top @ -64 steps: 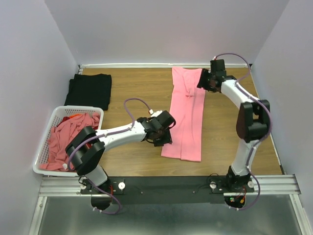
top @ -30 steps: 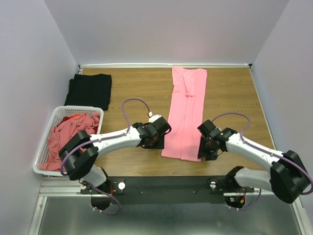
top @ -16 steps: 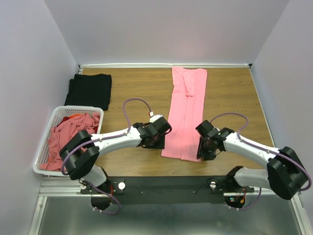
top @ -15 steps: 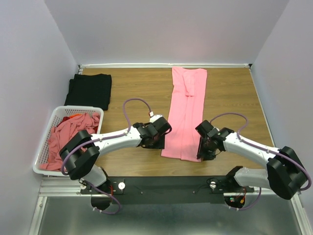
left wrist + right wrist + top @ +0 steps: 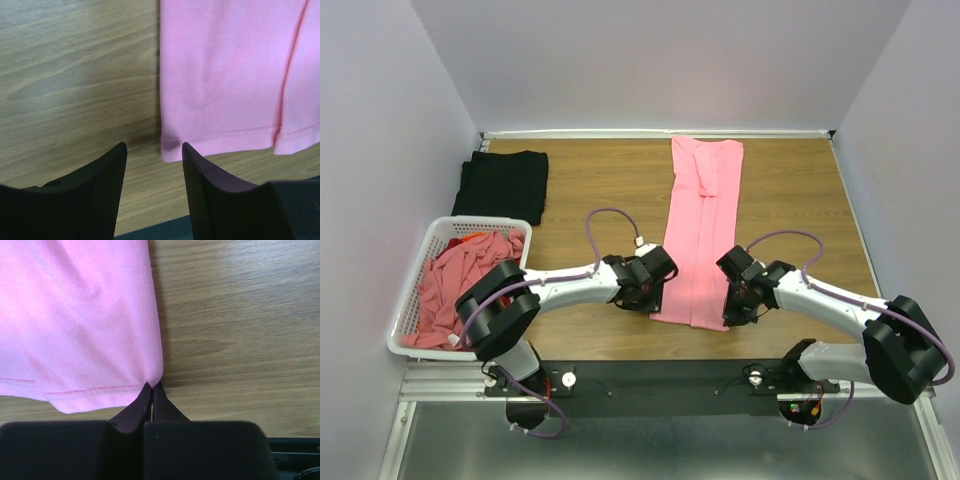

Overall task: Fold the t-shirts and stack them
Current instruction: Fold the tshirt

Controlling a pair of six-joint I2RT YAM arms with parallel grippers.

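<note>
A long pink t-shirt (image 5: 703,215), folded into a narrow strip, lies on the wooden table (image 5: 610,190). The left gripper (image 5: 648,292) sits at its near left corner and the right gripper (image 5: 733,305) at its near right corner (fingertips hidden beneath the wrists). Well left of the left gripper, a white basket (image 5: 485,220) holds salmon shirts (image 5: 455,280). Beyond it lies a folded black t-shirt (image 5: 503,185).

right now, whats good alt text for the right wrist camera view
The right gripper is shut, its black fingertips pinching the pink t-shirt at the right corner of its stitched hem. The shirt lies flat across the left of the view, on a wooden table that fills the right.
</note>
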